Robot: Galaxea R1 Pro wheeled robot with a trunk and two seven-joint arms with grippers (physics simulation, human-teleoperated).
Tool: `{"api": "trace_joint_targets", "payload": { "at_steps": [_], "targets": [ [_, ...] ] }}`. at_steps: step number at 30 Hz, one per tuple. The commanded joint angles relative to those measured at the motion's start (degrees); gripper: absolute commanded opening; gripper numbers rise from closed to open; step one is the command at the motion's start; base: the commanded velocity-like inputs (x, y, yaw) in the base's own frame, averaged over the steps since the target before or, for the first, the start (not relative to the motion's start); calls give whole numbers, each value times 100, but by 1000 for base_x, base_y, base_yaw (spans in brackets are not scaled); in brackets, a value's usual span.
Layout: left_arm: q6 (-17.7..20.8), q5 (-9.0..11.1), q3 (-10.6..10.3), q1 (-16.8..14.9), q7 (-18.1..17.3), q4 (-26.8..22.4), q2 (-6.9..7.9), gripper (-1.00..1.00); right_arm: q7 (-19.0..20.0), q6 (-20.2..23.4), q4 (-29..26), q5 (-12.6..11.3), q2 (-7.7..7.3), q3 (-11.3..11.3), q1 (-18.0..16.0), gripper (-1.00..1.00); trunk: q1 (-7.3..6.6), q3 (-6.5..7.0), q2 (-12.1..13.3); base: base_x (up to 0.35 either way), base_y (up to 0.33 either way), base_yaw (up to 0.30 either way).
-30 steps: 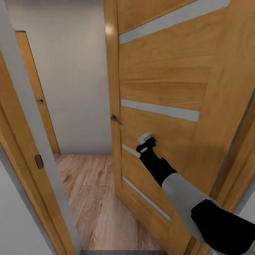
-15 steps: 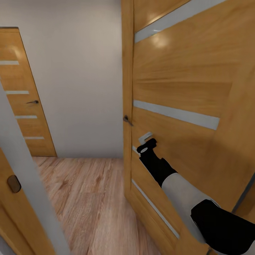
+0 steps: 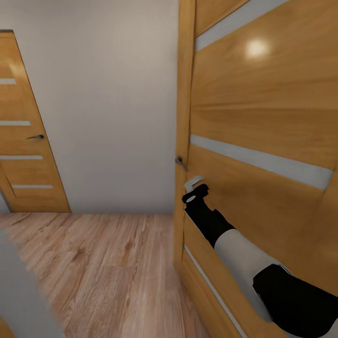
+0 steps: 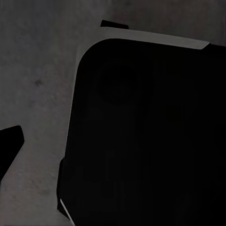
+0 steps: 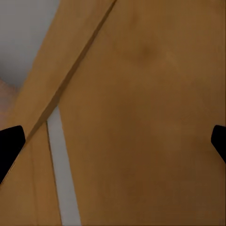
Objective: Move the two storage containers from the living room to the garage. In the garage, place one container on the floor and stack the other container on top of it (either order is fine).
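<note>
I'm in transit: right gripper (image 3: 193,182) jaws spread, empty, against open door (image 3: 263,141) at 2 o'clock. Left jaws: can't tell. No containers moved.

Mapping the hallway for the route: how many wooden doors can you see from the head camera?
2. One open door stands close at the right, beside the right gripper. A closed door sits in the far left wall. Others may lie out of frame.
</note>
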Motion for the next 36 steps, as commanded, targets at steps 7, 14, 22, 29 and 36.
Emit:
{"api": "trace_joint_targets", "payload": {
  "at_steps": [7, 14, 22, 29, 36],
  "targets": [
    [-10, 30, 1, 0, 4, -7, 0, 100, -127, 169, -1, 95, 0, -5, -7, 100, 3, -6, -2, 304, 0, 0],
    [-10, 29, 2, -2, 4, -4, 0, 100, -185, 198, -1, 98, 0, -14, -5, 100, 3, -6, -2, 279, 0, 0],
    [-10, 30, 1, 0, 4, -4, 0, 100, -188, 130, -9, 118, 0, -32, -3, 100, 3, -6, -2, 229, 0, 0],
    [-10, 35, 4, -1, 4, -7, 0, 100, -190, 40, 7, 89, 0, -34, 0, 100, 3, -6, -2, 169, 0, 0],
    [-10, 37, 9, -1, 4, -8, 0, 100, -188, -538, 814, 59, 0, -35, 0, 100, 3, -6, -2, 23, 0, 0]
  ]
}}
